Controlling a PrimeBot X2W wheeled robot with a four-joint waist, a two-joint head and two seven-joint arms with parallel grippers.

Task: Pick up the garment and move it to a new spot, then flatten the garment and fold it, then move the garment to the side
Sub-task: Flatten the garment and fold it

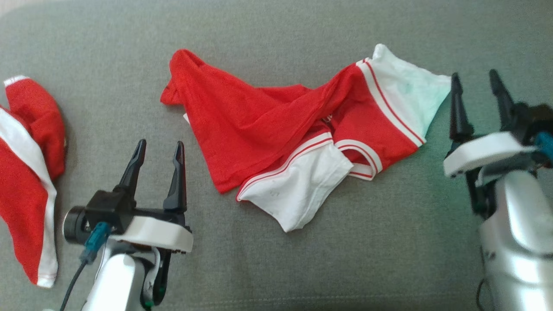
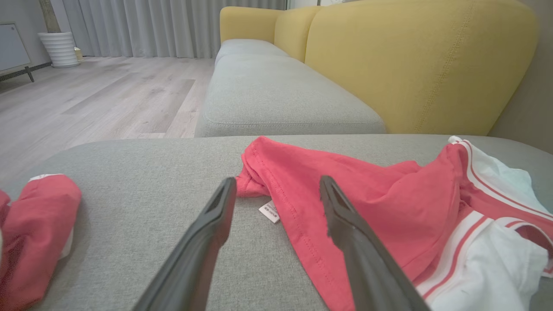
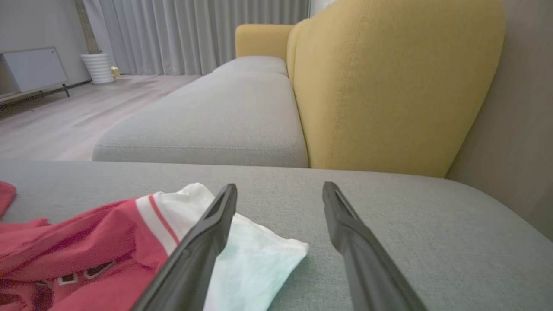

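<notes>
Surface: I am working over a grey fabric cushion [image 1: 302, 276], wide and flat.
Garment: the garment [image 1: 259, 125] is a red shirt with white sleeves and red-and-white striped trim. It lies crumpled near the middle of the cushion, between my two grippers. It is not flat; the red body is bunched and twisted toward the left end.
Sleeves: the near sleeve [image 1: 302, 190] points toward me. The right sleeve [image 1: 410, 95] fans out at the garment's right end.
Label: a small white label [image 2: 270, 211] sticks out from under the red hem and rests on the cushion.
Left gripper: the left gripper [image 1: 160, 144] has its fingers spread with nothing between them. It sits near the garment's left edge, clear of the cloth. I cannot tell whether it touches the cushion.
Right gripper: the right gripper [image 1: 474, 77] also has its fingers spread and holds nothing. It sits just beside the tip of the right sleeve. In the right wrist view one finger overlaps that sleeve, and I cannot tell whether they touch.
Other cloth: a second red-and-white cloth [image 1: 26, 172] lies at the far left, well apart from the garment.
Background: a yellow sofa back [image 2: 410, 65], pale wood floor [image 2: 86, 99], grey curtains [image 2: 142, 26] and a white ribbed planter [image 2: 60, 47].
</notes>
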